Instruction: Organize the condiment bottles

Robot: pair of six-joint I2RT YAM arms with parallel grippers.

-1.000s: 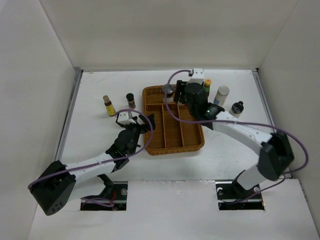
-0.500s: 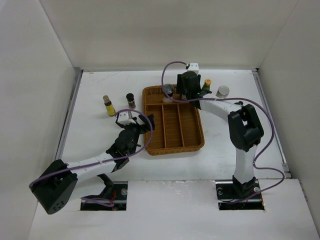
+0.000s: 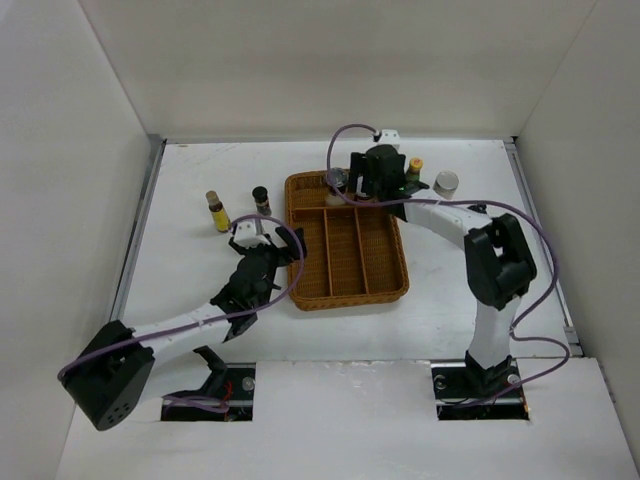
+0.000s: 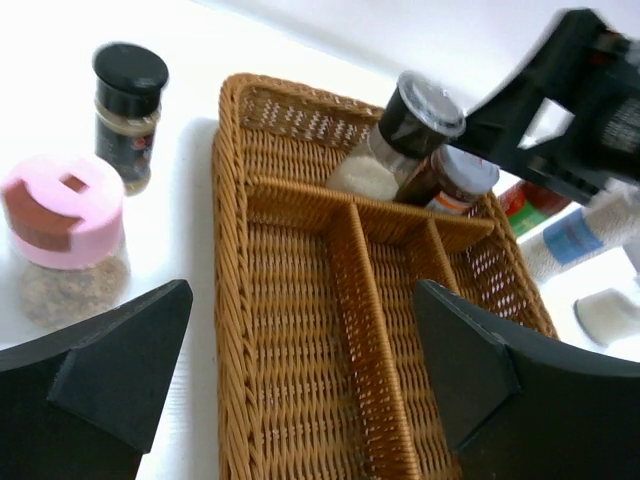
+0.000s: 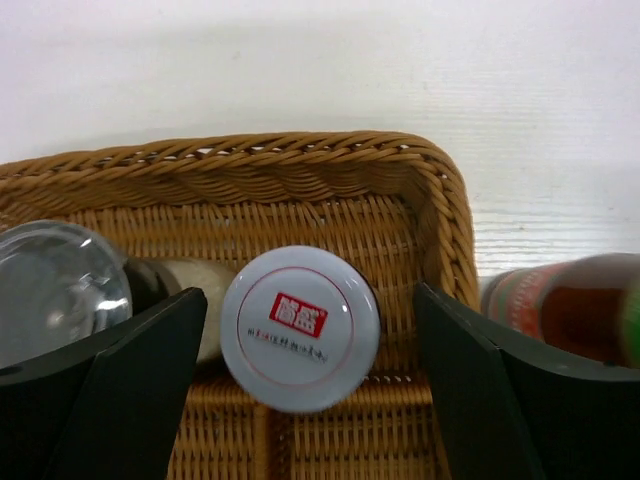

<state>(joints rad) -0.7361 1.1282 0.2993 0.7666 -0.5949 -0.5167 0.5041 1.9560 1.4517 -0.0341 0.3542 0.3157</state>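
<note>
1. While your right pincer (image 5: 308, 300) gapes wide around the silver-lidded jar (image 5: 300, 328), it and the clear-lidded jar (image 4: 410, 125) sit in the tray (image 4: 238, 300).
2. Left of your wide, empty left pincer (image 4: 302, 300), the pink-lidded jar (image 4: 62, 235) and black-capped bottle (image 4: 128, 115) wait on the desk (image 3: 200, 180).

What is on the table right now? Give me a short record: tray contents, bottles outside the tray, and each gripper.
tray: brown wicker divided tray
in far compartment: clear-lidded jar; white-lidded jar with red logo
left of tray: yellow-labelled bottle; black-capped jar; pink-lidded jar
right of tray: yellow-capped red bottle; white shaker
left gripper: open, empty, beside the tray's left rim
right gripper: open, straddling the white-lidded jar, gaps on both sides
</note>
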